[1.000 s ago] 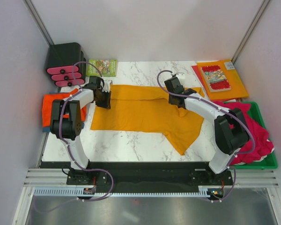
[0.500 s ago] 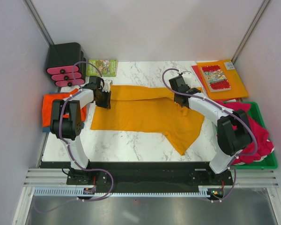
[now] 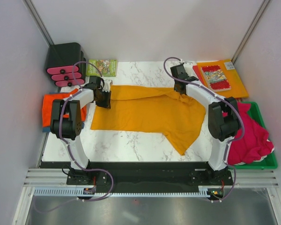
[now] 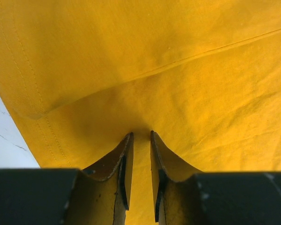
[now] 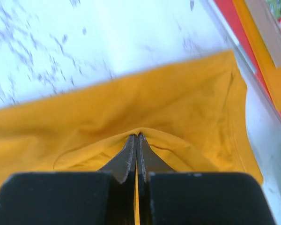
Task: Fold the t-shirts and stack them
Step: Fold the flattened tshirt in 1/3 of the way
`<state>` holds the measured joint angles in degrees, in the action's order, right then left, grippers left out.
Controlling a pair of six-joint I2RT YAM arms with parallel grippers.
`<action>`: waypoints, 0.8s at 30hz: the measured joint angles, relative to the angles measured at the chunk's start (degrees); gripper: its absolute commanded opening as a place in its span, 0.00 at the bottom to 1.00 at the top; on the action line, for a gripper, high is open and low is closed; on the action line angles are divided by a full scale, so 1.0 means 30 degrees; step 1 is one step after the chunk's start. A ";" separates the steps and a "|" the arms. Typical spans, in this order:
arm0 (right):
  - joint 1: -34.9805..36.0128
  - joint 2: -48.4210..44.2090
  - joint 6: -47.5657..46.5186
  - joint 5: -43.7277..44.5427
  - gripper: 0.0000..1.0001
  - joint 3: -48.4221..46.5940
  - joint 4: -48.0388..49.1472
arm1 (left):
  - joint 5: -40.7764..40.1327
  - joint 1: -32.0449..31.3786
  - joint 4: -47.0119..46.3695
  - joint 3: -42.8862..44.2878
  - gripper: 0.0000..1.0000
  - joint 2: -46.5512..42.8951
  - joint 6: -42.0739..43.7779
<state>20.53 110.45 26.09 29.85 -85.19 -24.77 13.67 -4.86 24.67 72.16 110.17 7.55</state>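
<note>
Counter centre: spread t-shirt [image 3: 145, 112], lengthwise left to right. Left edge: folded t-shirts [image 3: 49, 105], left of it. Right edge, near corner: bin [image 3: 262, 165], t-shirt heap [image 3: 250, 140] in it. Far right corner: folder [image 3: 236, 86], comic book [image 3: 215, 77] on it. Far left corner: box [image 3: 65, 54], booklet [image 3: 102, 67] to its right.

Bright, even light from above gives only soft shadows; the top and left wrist views are sharp, but in the right wrist view the marble table [image 5: 84, 47] and mustard t-shirt [image 5: 168, 108] are blurred.
</note>
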 measured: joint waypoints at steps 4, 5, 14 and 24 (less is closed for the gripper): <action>-0.0430 0.1654 -0.0146 -0.0015 0.31 -0.2273 0.0058 | 0.0000 -0.0015 0.0000 0.0036 0.28 0.0015 0.0000; -0.0510 0.2004 -0.0189 0.0000 0.38 -0.2645 -0.0029 | 0.0000 -0.0015 0.0000 0.0036 0.28 0.0015 0.0000; -0.0313 0.1035 -0.0474 0.0058 0.55 -0.0532 -0.0022 | 0.0073 -0.0138 0.0007 0.0058 0.31 0.0015 0.0000; 0.0729 -0.0641 -0.0619 -0.0401 0.41 0.1581 0.0641 | 0.0073 -0.0175 -0.0007 0.0058 0.31 0.0015 -0.0007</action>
<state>22.72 108.53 24.23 28.64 -80.44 -22.85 13.89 -5.39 24.64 72.34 110.21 7.53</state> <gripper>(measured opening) 0.434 0.311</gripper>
